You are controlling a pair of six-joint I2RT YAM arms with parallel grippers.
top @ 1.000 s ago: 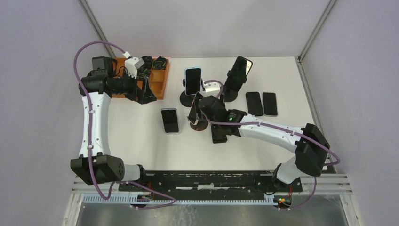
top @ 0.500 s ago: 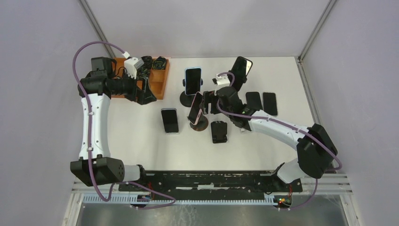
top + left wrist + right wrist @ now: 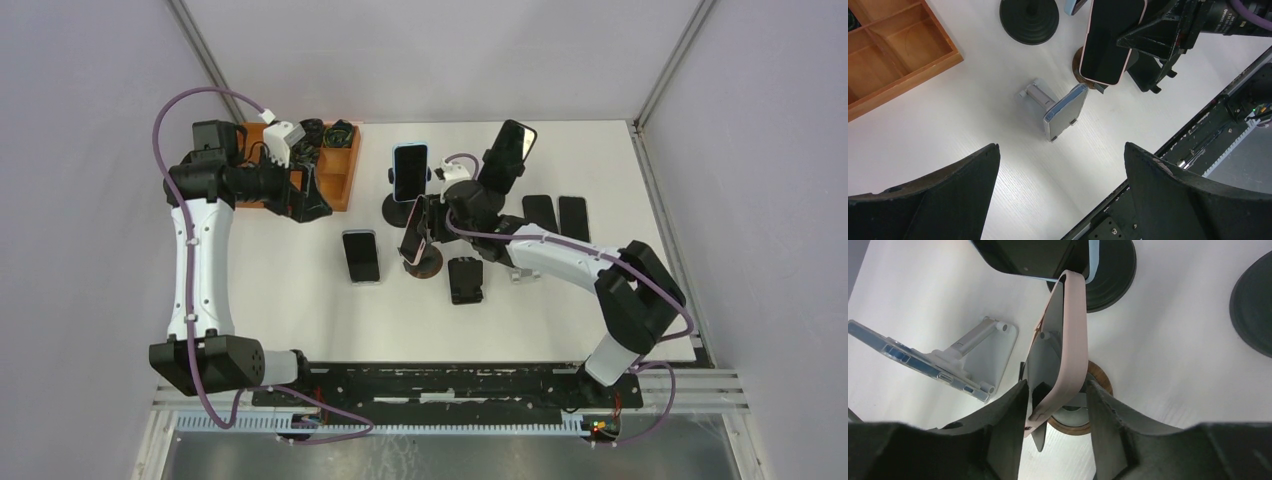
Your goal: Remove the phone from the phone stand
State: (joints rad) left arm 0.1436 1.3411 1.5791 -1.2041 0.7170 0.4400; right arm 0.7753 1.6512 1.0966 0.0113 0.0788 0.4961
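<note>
The right pincer (image 3: 1057, 385) has the phone (image 3: 1070, 330) between its 2 fingers; whether it pinches cannot be told. It should close squarely, then lift the phone clear of the stand (image 3: 1073, 429).

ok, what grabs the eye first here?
The right gripper straddling the pink-cased phone on its round stand mid-table; whether it grips yet is unclear. Next, the left gripper, wide open, hanging near the wooden tray at far left.
</note>
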